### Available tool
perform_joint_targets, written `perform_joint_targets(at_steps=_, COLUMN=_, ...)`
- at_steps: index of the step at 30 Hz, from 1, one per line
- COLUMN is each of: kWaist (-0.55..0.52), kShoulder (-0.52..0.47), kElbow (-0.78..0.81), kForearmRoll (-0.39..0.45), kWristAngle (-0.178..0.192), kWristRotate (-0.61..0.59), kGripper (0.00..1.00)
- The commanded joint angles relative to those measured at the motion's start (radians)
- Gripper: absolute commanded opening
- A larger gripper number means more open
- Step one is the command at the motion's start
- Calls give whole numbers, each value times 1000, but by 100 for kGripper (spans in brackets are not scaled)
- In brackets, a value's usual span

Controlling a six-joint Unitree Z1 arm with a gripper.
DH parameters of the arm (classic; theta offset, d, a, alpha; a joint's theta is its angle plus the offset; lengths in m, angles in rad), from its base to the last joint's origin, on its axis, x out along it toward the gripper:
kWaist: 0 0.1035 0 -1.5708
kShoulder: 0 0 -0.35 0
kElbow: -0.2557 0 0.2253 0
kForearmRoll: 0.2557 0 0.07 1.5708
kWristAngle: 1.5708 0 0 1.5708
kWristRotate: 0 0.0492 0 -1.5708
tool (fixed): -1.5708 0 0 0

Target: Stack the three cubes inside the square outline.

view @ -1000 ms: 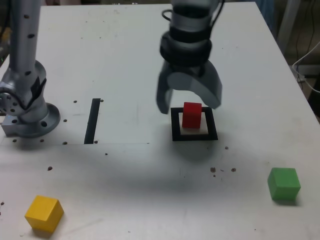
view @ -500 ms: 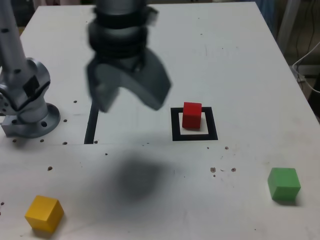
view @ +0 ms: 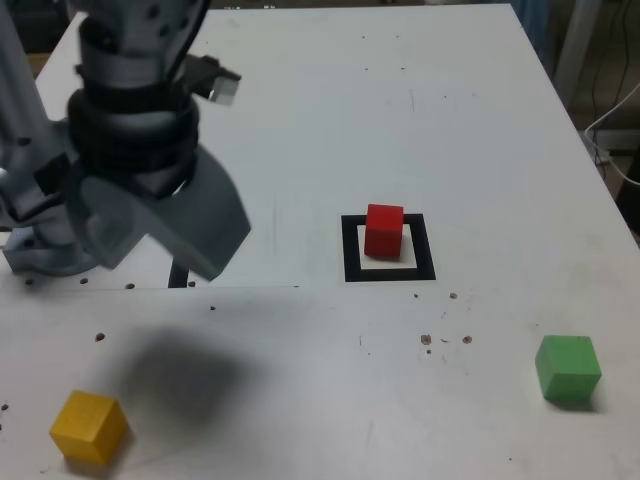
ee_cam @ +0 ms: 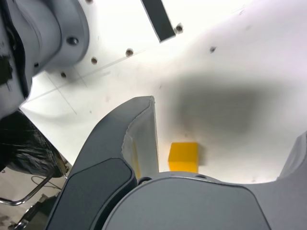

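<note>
The red cube [view: 383, 230] stands upright inside the black square outline [view: 390, 272], alone, with nothing on it. Near the table's front edge the yellow cube [view: 88, 427] lies at the exterior view's left, and the green cube [view: 568, 369] lies at the right. My gripper [view: 158, 262] hangs open and empty above the table at the exterior view's left, between the arm base and the outline, behind the yellow cube. Its shadow falls just beside that cube. In the wrist view the yellow cube [ee_cam: 183, 157] shows on the table between the spread fingers [ee_cam: 141, 134] of my gripper [ee_cam: 225, 120].
The arm's grey base [view: 50, 240] is bolted at the exterior view's left edge. A straight black strip [view: 178, 275] lies beside it, mostly hidden behind the gripper, and its end [ee_cam: 158, 19] shows in the wrist view. Small screw holes dot the white table [view: 480, 120].
The gripper has swung from over the red cube to the exterior view's left and forward, toward the yellow cube, jaws open. The red cube stays in the outline.
</note>
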Motion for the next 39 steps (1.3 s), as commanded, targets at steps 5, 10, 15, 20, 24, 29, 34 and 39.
perform_joint_targets(at_steps=5, kWaist=-142, kShoulder=-7, kElbow=41, kForearmRoll=-69, kWristAngle=-54, kWristRotate=-122, kGripper=99)
perform_joint_targets(at_steps=10, kWaist=-211, kShoulder=4, kElbow=53, kForearmRoll=-110, kWristAngle=-104, kWristRotate=-206, kGripper=99)
perform_joint_targets(at_steps=15, kWaist=-231, kShoulder=12, kElbow=72, kForearmRoll=-141, kWristAngle=-126, kWristRotate=-287, kGripper=99)
perform_joint_targets(at_steps=20, kWaist=-233, kShoulder=33, kElbow=94, kForearmRoll=-197, kWristAngle=-116, kWristRotate=-333, kGripper=99)
perform_joint_targets(at_steps=24, kWaist=-254, kShoulder=65, kElbow=111, kForearmRoll=-245, kWristAngle=-109, kWristRotate=-355, kGripper=99)
perform_joint_targets(at_steps=29, kWaist=-322, kShoulder=79, kElbow=152, kForearmRoll=-325, kWristAngle=-112, kWristRotate=-392, kGripper=99)
perform_joint_targets(at_steps=34, kWaist=-381, kShoulder=73, kElbow=183, kForearmRoll=-347, kWristAngle=-128, kWristRotate=-419, kGripper=99)
perform_joint_targets(at_steps=39, kWaist=-428, kShoulder=85, kElbow=190, kForearmRoll=-377, kWristAngle=-143, kWristRotate=-438, kGripper=98)
